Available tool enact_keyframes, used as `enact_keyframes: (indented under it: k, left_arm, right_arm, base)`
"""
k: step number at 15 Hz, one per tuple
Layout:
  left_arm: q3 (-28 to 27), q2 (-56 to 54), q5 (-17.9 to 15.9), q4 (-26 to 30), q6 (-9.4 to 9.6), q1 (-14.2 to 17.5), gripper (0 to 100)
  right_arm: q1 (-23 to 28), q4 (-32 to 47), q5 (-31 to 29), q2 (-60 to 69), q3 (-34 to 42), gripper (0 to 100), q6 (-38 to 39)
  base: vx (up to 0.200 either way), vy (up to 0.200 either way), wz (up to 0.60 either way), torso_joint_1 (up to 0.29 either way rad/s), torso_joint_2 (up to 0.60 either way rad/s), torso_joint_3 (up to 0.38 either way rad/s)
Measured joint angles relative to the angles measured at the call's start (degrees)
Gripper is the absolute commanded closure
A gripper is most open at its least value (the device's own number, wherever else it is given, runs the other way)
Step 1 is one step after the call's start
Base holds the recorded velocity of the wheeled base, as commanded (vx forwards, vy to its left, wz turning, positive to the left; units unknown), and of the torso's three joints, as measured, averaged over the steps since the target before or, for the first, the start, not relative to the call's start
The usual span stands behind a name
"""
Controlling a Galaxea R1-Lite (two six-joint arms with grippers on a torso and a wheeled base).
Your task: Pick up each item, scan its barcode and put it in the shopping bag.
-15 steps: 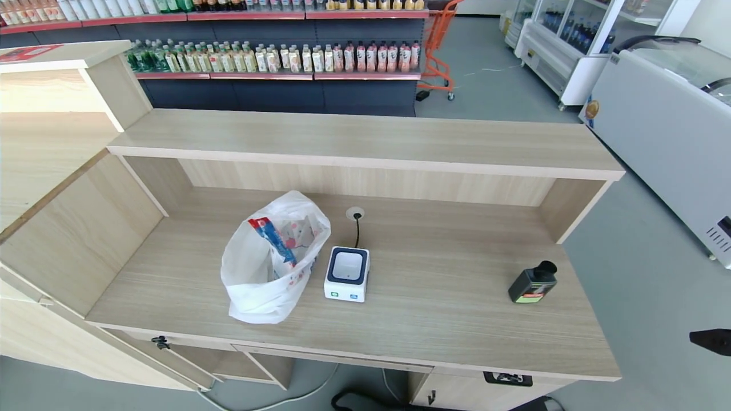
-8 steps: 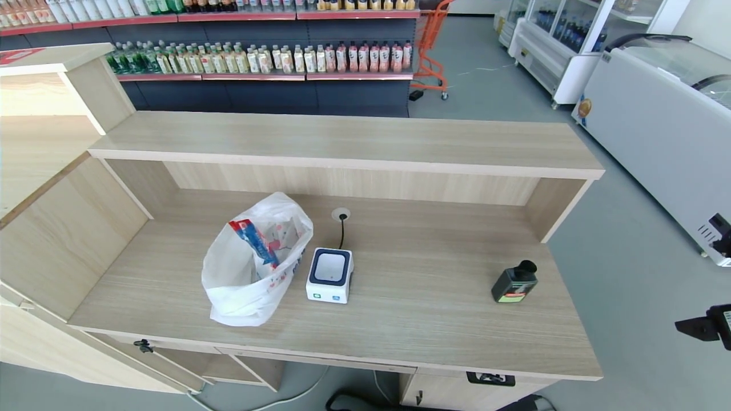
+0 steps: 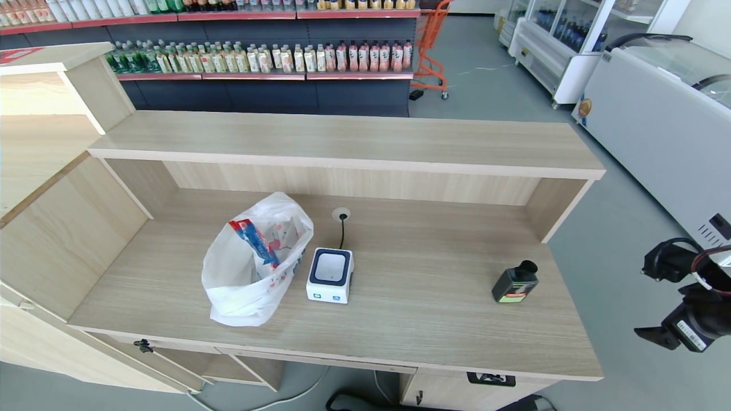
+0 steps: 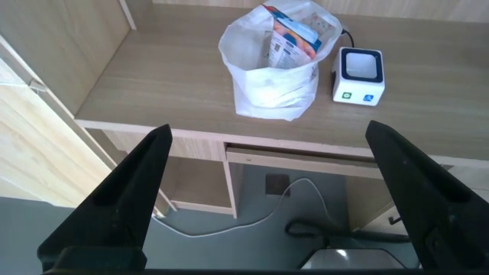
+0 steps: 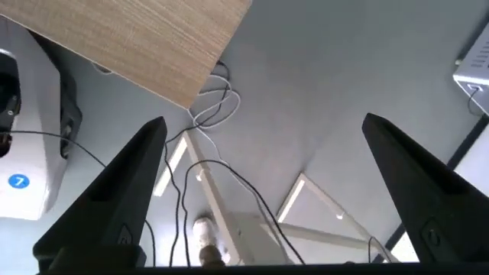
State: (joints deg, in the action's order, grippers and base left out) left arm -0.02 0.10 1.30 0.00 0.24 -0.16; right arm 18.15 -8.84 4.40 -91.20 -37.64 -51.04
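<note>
Bottle (image 3: 515, 282) at 3 o'clock, on the side of right claw (image 5: 263, 121). It and left claw (image 4: 267, 128) spread, empty. Bag (image 3: 228, 279) open at scanner's (image 3: 330, 275) 9 — short drop.

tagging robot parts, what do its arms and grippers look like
The left gripper and right gripper each have two black fingers tapering to wedge tips. The right arm is black, with a looped black cable, red wires and a white label.
</note>
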Motion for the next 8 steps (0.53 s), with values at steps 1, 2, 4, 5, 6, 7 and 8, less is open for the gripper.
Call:
enact_keyframes:
  k: [1, 2, 4, 5, 6, 7, 8]
  left_arm:
    - [0.0, 0.0, 0.0, 0.0, 0.02, 0.0, 0]
    - [0.0, 0.0, 0.0, 0.0, 0.02, 0.0, 0]
    - [0.0, 0.0, 0.0, 0.0, 0.02, 0.0, 0]
    - [0.0, 0.0, 0.0, 0.0, 0.02, 0.0, 0]
    - [0.0, 0.0, 0.0, 0.0, 0.02, 0.0, 0]
    - [0.0, 0.0, 0.0, 0.0, 0.02, 0.0, 0]
    - [0.0, 0.0, 0.0, 0.0, 0.02, 0.0, 0]
  right_arm:
    - [-0.2, -2.8, 3.2, -2.1, 0.5, 0, -1.9]
    - [-0.3, -5.1, 5.9, -4.4, 0.7, 0, -4.0]
    - [-1.0, -7.3, 11.5, -9.0, 0.8, 0, -6.0]
    - [-1.5, -7.5, 13.1, -11.1, 0.1, 0, -6.1]
    - [-1.9, -8.0, 14.0, -13.3, -1.2, 0, -6.1]
    - [-2.4, -8.6, 14.8, -15.2, -2.6, 0, -6.2]
    - [-2.9, -9.6, 15.4, -17.0, -3.9, 0, -6.3]
  base:
    - [0.000, 0.000, 0.00, 0.000, 0.00, 0.000]
    - [0.000, 0.000, 0.00, 0.000, 0.00, 0.000]
    - [0.000, 0.000, 0.00, 0.000, 0.00, 0.000]
    - [0.000, 0.000, 0.00, 0.000, 0.00, 0.000]
    - [0.000, 0.000, 0.00, 0.000, 0.00, 0.000]
    - [0.000, 0.000, 0.00, 0.000, 0.00, 0.000]
    - [0.000, 0.000, 0.00, 0.000, 0.00, 0.000]
